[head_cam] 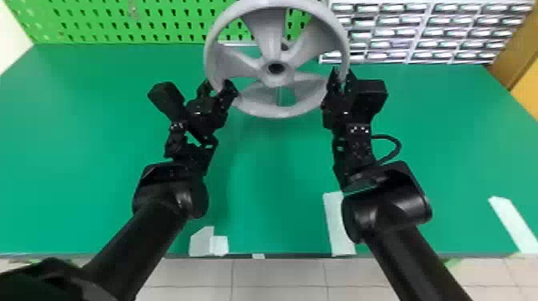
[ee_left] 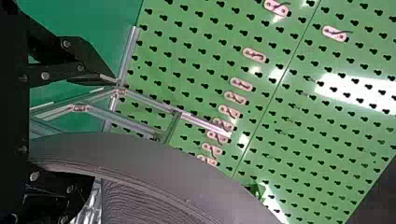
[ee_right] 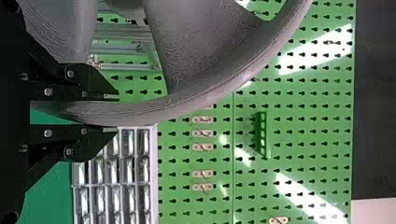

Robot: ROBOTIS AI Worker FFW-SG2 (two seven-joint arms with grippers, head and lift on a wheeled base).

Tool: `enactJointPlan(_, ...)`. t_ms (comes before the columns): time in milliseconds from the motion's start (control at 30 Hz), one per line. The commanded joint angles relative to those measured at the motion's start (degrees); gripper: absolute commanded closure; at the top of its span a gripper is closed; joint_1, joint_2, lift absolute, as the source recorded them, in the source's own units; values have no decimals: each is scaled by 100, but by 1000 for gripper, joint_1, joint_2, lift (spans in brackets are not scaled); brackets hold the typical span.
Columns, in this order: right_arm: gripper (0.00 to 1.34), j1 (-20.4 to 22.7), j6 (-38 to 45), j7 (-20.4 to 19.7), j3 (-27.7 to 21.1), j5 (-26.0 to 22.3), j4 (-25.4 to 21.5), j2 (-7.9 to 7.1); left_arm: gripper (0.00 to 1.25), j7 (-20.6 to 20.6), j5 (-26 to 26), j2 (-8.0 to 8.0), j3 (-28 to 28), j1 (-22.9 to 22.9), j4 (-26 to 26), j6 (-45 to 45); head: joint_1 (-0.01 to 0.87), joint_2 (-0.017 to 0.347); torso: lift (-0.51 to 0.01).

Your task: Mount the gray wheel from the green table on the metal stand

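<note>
Since the gray wheel (head_cam: 280, 111) is up above the green counter (head_cam: 272, 168), lifting looks done. Left side: left end effector (head_cam: 219, 87) at the wheel's near rim, fingers spread, rim between them. Middle: wheel facing the head view, hub (head_cam: 279, 81) with its dark bore plain. Right side: right end effector (head_cam: 342, 76) pinches the opposite rim. Remaining, by my reading: confirm the hub is seated, then let go; cannot tell whether it already bears on the metal stand (ee_left: 203, 123). Left wrist view gives the stand's angled rails beyond the rim, detail the head view lacks; right wrist view gives the pinch closely, rails behind the spokes.
</note>
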Motion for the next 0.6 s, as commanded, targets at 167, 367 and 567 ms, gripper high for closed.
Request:
enactJointPlan(167,1153,-22,67,-7,-14,20,49,33,714,352,-91,-27,33,-27,84,1,868,52,-93)
enactJointPlan(367,1153,-57,93,-7,-41,47,93,82,714,449,-144,-27,77,-45,101,1,868,52,-93)
enactJointPlan(567,1153,-101,93,-7,-58,55,172,82,714,563,-240,-27,95,-71,172,1,868,52,-93)
